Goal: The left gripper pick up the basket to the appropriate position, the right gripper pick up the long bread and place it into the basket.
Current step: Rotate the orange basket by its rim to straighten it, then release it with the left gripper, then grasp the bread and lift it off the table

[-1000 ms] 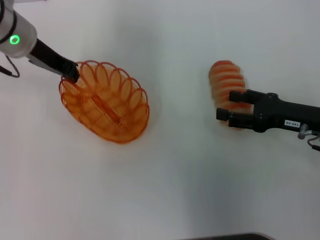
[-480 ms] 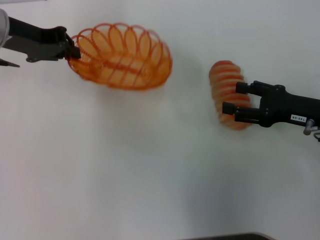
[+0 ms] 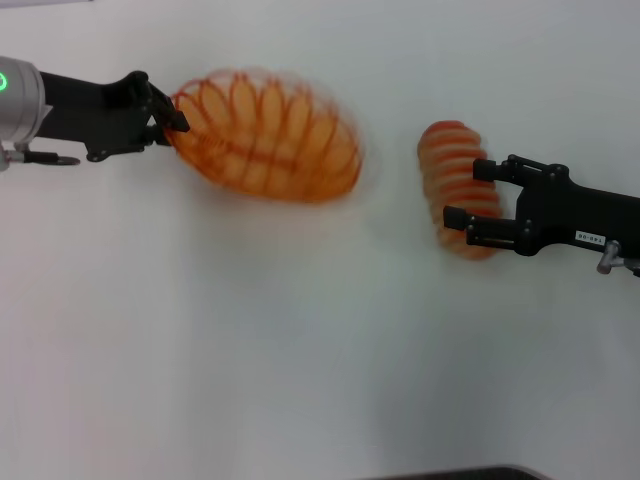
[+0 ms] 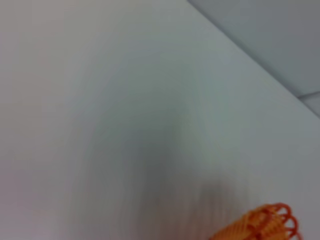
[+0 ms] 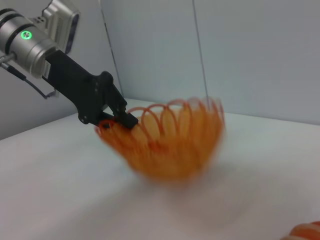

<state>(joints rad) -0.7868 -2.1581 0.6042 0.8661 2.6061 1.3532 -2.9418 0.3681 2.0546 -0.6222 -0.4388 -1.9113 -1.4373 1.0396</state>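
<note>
Over on the left, left gripper clamped on the rim of the basket, lifted clear of the table and not yet set down. On the right, right gripper spread wide above the long bread, lying on the table; grasp, lift and placing into the basket judged yet to do.

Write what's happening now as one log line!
left gripper: holds basket rim, lifted | right gripper: open above bread | bread: on table
</note>
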